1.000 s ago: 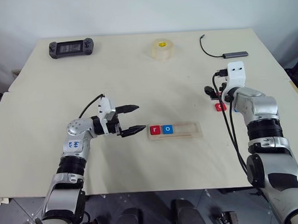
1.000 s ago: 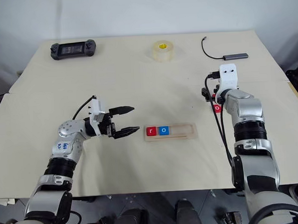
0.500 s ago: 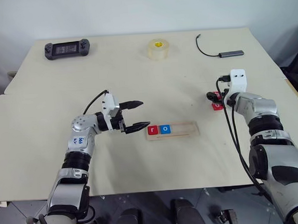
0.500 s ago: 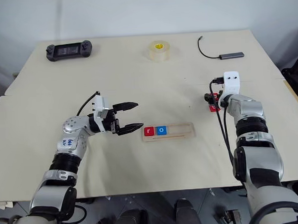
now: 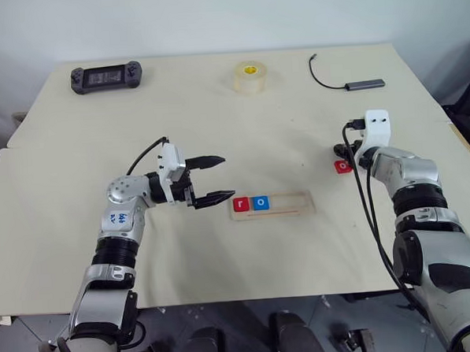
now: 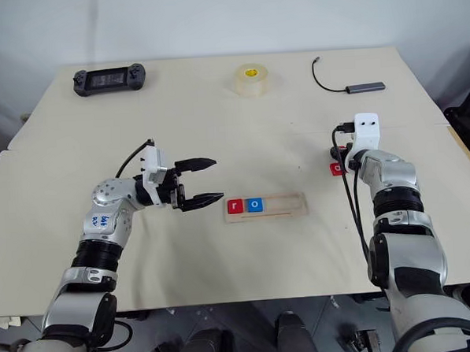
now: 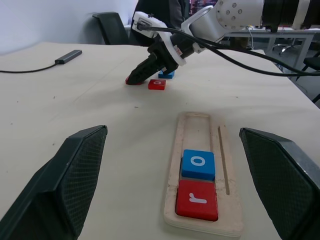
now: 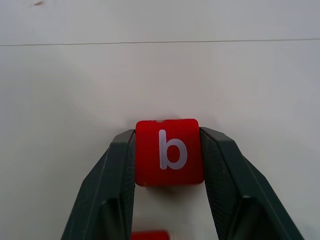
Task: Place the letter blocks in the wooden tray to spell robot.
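While the wooden tray (image 5: 272, 204) lies crosswise, right fingers (image 8: 117, 170) pinch the b block (image 8: 169, 151), left fingers (image 5: 207, 180) spread.

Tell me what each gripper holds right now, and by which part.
The right gripper pinches the red square b letter block by its two opposite side edges, one black finger on each. The left gripper is open and holds nothing.

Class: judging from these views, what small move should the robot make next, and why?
Probably lift the red b block: the right gripper has closed on its sides, and the wooden tray holds only r and o, so b fits the next space.
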